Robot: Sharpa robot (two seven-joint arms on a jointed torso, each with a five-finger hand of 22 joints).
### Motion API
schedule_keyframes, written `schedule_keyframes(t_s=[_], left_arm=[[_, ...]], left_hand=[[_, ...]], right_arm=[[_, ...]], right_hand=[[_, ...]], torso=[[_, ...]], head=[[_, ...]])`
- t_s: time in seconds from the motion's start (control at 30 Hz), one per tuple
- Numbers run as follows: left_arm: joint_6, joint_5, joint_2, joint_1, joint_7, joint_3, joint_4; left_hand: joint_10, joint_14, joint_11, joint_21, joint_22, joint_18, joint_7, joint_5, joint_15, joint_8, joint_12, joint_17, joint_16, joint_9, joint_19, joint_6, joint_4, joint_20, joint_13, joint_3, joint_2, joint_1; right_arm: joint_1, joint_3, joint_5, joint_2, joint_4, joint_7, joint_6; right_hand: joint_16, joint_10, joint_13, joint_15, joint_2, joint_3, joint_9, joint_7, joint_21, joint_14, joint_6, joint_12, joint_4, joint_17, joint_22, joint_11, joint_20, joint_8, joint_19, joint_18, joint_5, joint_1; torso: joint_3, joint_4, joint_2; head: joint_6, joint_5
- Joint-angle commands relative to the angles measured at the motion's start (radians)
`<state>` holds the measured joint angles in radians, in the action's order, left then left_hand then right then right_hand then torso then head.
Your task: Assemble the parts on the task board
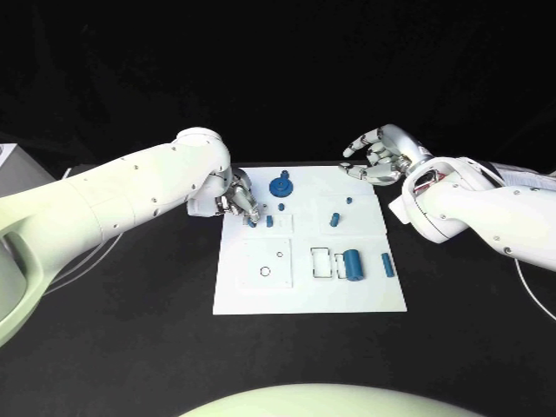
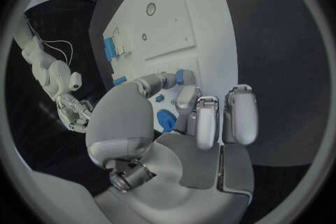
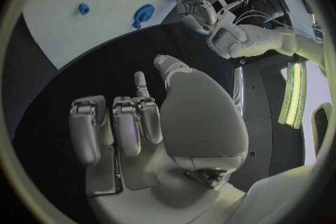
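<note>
On the near half of the board (image 1: 309, 295) a blue cylinder (image 1: 352, 263) lies beside a rectangular recess, with a slim blue bar (image 1: 387, 265) just to its right and a small round hole (image 1: 264, 271) to its left; none of these is touched. Further back, the left hand (image 1: 238, 202) hangs over the board's left edge with its fingers curled down at a small blue peg (image 1: 268, 221); in the left wrist view the thumb and a fingertip (image 2: 183, 96) close toward a blue piece (image 2: 181, 76), but whether they pinch it or only touch it I cannot tell. If the hold is shallow, the peg may twist or drop as it is lifted, and it could roll off the nearby board edge onto the black table (image 1: 128, 330). The curled fingers also sit close to the round blue gear (image 1: 282, 184) just behind, so a wide swing could knock it. Two more small pieces (image 1: 334, 217) lie mid-board, easy to brush. At the far right corner the right hand (image 1: 379, 156) hovers off the board, fingers half curled and holding nothing; a reach in from there risks crowding the left hand over the same narrow strip.
</note>
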<state>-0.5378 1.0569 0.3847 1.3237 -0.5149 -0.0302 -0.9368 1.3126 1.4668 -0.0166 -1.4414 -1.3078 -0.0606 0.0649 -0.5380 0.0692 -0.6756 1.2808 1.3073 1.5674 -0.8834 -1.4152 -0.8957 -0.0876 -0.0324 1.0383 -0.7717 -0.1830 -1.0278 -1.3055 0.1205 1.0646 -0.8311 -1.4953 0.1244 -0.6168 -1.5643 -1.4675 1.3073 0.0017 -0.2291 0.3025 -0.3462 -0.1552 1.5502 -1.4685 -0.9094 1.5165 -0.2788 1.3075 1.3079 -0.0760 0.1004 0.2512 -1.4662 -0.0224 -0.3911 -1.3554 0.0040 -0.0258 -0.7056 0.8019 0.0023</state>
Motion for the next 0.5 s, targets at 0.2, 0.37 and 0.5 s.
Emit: schedule_keyframes(t_s=[0.2, 0.37, 0.5], left_arm=[[0.025, 0.006, -0.014, -0.026, -0.022, -0.012, 0.007], [0.041, -0.005, -0.017, -0.029, -0.03, -0.013, 0.009], [0.052, -0.018, -0.018, -0.03, -0.035, -0.014, 0.01]], left_hand=[[0.003, 0.104, 0.002, -0.002, -0.045, 0.0, -0.002, -0.002, 0.001, 0.01, 0.005, 0.263, 0.003, -0.004, -0.004, 0.001, 0.195, 0.002, 0.002, -0.192, 0.018, -0.026], [0.007, 0.104, 0.004, -0.002, -0.046, 0.001, 0.0, -0.001, 0.0, 0.013, 0.007, 0.263, 0.003, -0.006, -0.004, 0.002, 0.19, 0.002, 0.007, -0.189, 0.018, -0.027], [0.006, 0.104, 0.008, -0.001, -0.044, 0.0, 0.005, 0.002, -0.003, 0.016, 0.006, 0.263, 0.003, -0.011, -0.003, 0.005, 0.181, 0.0, 0.005, -0.18, 0.017, -0.026]], right_arm=[[0.0, 0.0, 0.012, 0.001, -0.004, -0.007, 0.011], [0.0, 0.0, 0.012, 0.0, -0.004, -0.006, 0.011], [0.0, 0.0, 0.012, 0.0, -0.005, -0.006, 0.011]], right_hand=[[-0.003, -0.054, 0.223, -0.007, -0.004, 0.004, -0.002, 0.002, -0.005, -0.1, 0.007, 0.003, 0.0, 0.256, 0.24, 0.006, -0.006, 0.006, -0.094, 0.015, -0.003, 0.0], [-0.003, -0.054, 0.223, -0.007, -0.004, 0.004, -0.002, 0.002, -0.005, -0.1, 0.007, 0.003, 0.0, 0.256, 0.24, 0.006, -0.006, 0.006, -0.094, 0.015, -0.003, 0.0], [-0.003, -0.054, 0.223, -0.007, -0.004, 0.004, -0.002, 0.002, -0.005, -0.1, 0.007, 0.003, 0.0, 0.256, 0.24, 0.006, -0.006, 0.006, -0.094, 0.015, -0.003, 0.0]], torso=[[-0.0001, 0.0001, 0.0], [-0.0001, 0.0003, 0.0], [0.0006, -0.0007, 0.001]], head=[[0.002, -0.004], [0.004, -0.005], [0.004, -0.006]])
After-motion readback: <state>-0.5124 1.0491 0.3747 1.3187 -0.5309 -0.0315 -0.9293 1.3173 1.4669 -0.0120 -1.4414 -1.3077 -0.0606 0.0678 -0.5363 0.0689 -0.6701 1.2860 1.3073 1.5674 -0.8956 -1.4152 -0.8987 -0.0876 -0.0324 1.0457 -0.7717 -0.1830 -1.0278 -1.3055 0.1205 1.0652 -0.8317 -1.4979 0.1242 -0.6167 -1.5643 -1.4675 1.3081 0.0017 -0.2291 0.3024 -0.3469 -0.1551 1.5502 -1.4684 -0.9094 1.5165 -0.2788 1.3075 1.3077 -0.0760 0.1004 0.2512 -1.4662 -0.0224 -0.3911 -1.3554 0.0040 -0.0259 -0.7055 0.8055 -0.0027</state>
